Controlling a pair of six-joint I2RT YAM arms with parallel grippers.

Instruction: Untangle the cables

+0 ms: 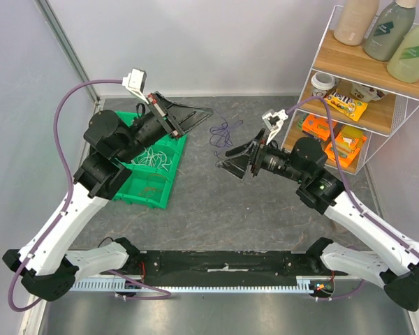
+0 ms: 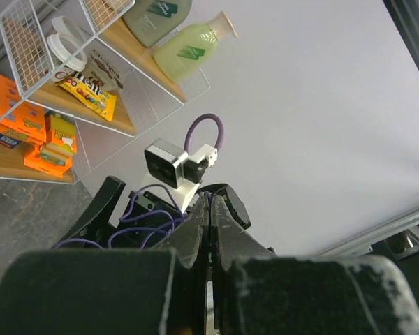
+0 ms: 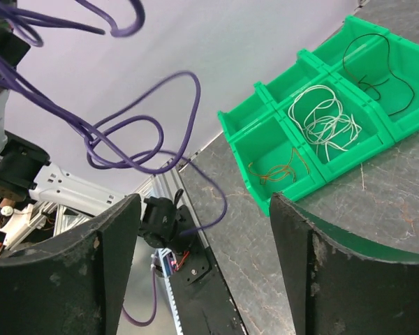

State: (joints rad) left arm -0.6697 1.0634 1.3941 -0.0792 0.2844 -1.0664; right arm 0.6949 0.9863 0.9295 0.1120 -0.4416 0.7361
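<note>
My left gripper [image 1: 208,112] is shut on a thin purple cable [image 1: 225,131], which hangs in loose loops above the table's middle. In the left wrist view the jaws [image 2: 211,202] are pressed together with the purple cable [image 2: 143,218] pinched at their tip. My right gripper [image 1: 223,158] is open and empty, just below and right of the hanging loops. In the right wrist view its jaws [image 3: 204,202] stand wide apart, and the purple cable [image 3: 136,132] dangles in front with its tail between them. White cables [image 3: 327,118], a red-orange cable [image 3: 279,167] and a dark cable [image 3: 377,66] lie in separate bin compartments.
A green compartment bin [image 1: 169,183] sits on the table's left under my left arm. A white wire shelf rack [image 1: 377,105] with snack packs and bottles stands at the back right. A vertical metal post [image 1: 70,49] stands at the back left.
</note>
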